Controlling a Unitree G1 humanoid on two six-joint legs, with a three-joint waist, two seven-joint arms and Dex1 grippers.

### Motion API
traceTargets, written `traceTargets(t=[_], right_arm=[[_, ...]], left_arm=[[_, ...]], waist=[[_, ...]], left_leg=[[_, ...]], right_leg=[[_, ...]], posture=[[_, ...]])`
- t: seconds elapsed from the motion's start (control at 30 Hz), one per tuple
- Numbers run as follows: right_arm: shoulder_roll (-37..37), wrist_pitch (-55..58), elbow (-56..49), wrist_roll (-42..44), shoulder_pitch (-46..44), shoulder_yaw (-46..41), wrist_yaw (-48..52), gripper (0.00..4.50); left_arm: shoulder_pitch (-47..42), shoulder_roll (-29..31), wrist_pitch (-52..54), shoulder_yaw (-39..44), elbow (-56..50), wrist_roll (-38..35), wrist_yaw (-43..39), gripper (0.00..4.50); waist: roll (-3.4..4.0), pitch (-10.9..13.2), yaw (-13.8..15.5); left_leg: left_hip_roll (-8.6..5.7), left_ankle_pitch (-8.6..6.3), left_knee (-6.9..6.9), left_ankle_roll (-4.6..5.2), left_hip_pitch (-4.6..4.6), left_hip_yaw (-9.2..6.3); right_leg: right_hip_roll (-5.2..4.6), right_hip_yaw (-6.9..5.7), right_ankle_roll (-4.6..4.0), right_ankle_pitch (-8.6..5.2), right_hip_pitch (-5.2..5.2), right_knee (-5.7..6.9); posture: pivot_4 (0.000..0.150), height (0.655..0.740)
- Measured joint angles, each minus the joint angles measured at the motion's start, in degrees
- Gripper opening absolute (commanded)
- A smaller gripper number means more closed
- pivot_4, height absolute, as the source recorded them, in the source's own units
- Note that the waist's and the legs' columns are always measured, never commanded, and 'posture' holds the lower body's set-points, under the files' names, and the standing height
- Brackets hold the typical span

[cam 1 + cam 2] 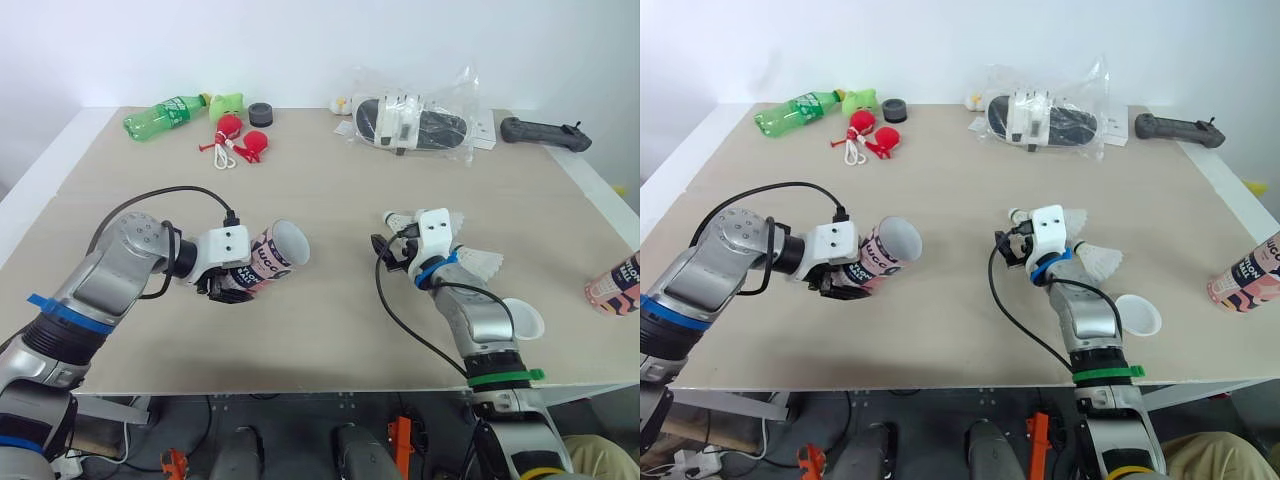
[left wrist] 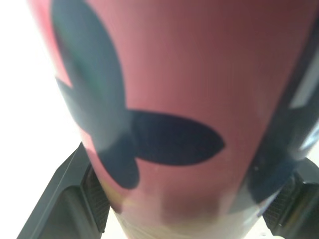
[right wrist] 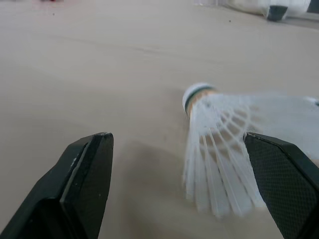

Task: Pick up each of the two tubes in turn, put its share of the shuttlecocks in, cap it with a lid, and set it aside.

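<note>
Your left gripper is clamped around the pink tube, holding it tilted at the near left of the table with its open mouth facing right. Your right gripper is spread wide, low over a white shuttlecock right of centre. Another shuttlecock lies just right of it. A white lid sits nearer, and the second tube is at the right edge.
</note>
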Motion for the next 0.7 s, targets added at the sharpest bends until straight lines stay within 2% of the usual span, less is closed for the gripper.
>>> traceTargets(t=[0.1, 0.17, 0.2, 0.27, 0.3, 0.33, 0.37, 0.4, 0.47, 0.53, 0.7], right_arm=[[0.74, -2.33, 4.52, -0.37, -1.78, -0.07, 0.18, 4.5], [1.22, -3.84, 7.55, -0.67, -2.84, -0.09, 0.44, 3.97], [1.51, -5.32, 9.67, -0.72, -3.65, -0.16, 0.98, 3.91], [1.57, -6.11, 10.61, -0.73, -4.06, -0.29, 1.2, 3.16], [1.77, -7.39, 12.6, -0.78, -4.72, -0.53, 1.49, 2.58], [1.82, -7.81, 13.07, -0.8, -4.81, -0.56, 1.54, 2.43], [2.0, -8.51, 13.87, -0.88, -5.17, -0.6, 1.63, 1.85], [2.05, -8.73, 14.18, -0.91, -5.32, -0.6, 1.7, 1.6], [2.44, -9.93, 15.84, -1.16, -6.22, -0.63, 2.24, 0.71], [2.72, -10.37, 16.05, -1.17, -6.29, -0.63, 2.44, 0.07], [4.02, -9.97, 12.46, 0.68, -5.93, -0.81, 5.52, 0.07]], left_arm=[[0.0, -0.13, -0.06, -0.01, 0.09, 0.1, 0.0, 3.29], [0.0, -0.27, -0.19, -0.07, 0.12, 0.45, 0.0, 3.26], [0.0, -0.33, -0.2, -0.13, 0.17, 0.63, 0.01, 3.26], [0.0, -0.41, -0.2, -0.15, 0.29, 0.78, 0.02, 3.26], [-0.01, -0.55, -0.24, -0.15, 0.62, 0.96, 0.01, 3.26], [-0.01, -0.57, -0.24, -0.15, 0.66, 1.0, 0.02, 3.26], [-0.01, -0.57, -0.25, -0.15, 0.72, 1.1, 0.0, 3.26], [-0.01, -0.56, -0.25, -0.15, 0.73, 1.14, -0.01, 3.26], [-0.01, -0.57, -0.25, -0.14, 0.77, 1.38, -0.11, 3.26], [-0.01, -0.65, -0.26, -0.13, 0.77, 1.46, -0.15, 3.26], [-0.01, -0.86, -0.31, -0.01, 0.89, 1.66, -0.21, 3.26]], waist=[[0.0, 0.0, -0.01], [0.0, 0.0, -0.03], [0.0, 0.0, -0.15], [0.0, 0.0, -0.17], [0.0, 0.0, -0.19], [0.0, 0.0, -0.2], [0.01, 0.0, -0.27], [0.01, 0.0, -0.31], [0.01, 0.0, -0.4], [0.01, 0.0, -0.41], [0.02, 0.0, -0.43]], left_leg=[[0.0, 0.0, 0.0, 0.0, 0.0, 0.0], [-0.01, 0.0, 0.0, 0.0, 0.03, 0.0], [-0.01, 0.0, 0.02, 0.0, 0.08, 0.0], [-0.01, 0.0, 0.03, 0.0, 0.15, 0.0], [-0.01, 0.0, 0.03, 0.0, 0.26, 0.0], [-0.01, 0.0, 0.03, 0.0, 0.29, 0.0], [-0.01, 0.01, 0.03, 0.01, 0.33, 0.0], [-0.01, 0.01, 0.03, 0.01, 0.34, 0.0], [-0.01, 0.02, 0.03, 0.03, 0.35, 0.0], [-0.01, 0.02, 0.03, 0.04, 0.35, 0.0], [-0.01, 0.02, 0.03, 0.03, 0.35, 0.0]], right_leg=[[0.0, 0.0, 0.0, -0.03, 0.0, 0.05], [0.0, 0.01, 0.0, -0.04, 0.01, 0.11], [0.0, 0.02, -0.02, -0.06, 0.01, 0.21], [0.0, 0.02, -0.04, -0.08, 0.05, 0.28], [0.02, 0.03, -0.06, -0.08, 0.12, 0.32], [0.02, 0.03, -0.07, -0.1, 0.15, 0.33], [0.03, 0.04, -0.08, -0.1, 0.16, 0.37], [0.03, 0.05, -0.09, -0.1, 0.16, 0.39], [0.03, 0.05, -0.09, -0.1, 0.16, 0.41], [0.03, 0.06, -0.09, -0.1, 0.17, 0.42], [0.04, 0.07, -0.08, -0.1, 0.16, 0.44]], posture=[[0.15, 0.74], [0.15, 0.74], [0.15, 0.74], [0.15, 0.74], [0.15, 0.74], [0.15, 0.74], [0.15, 0.74], [0.15, 0.74], [0.15, 0.74], [0.15, 0.74], [0.15, 0.74]])
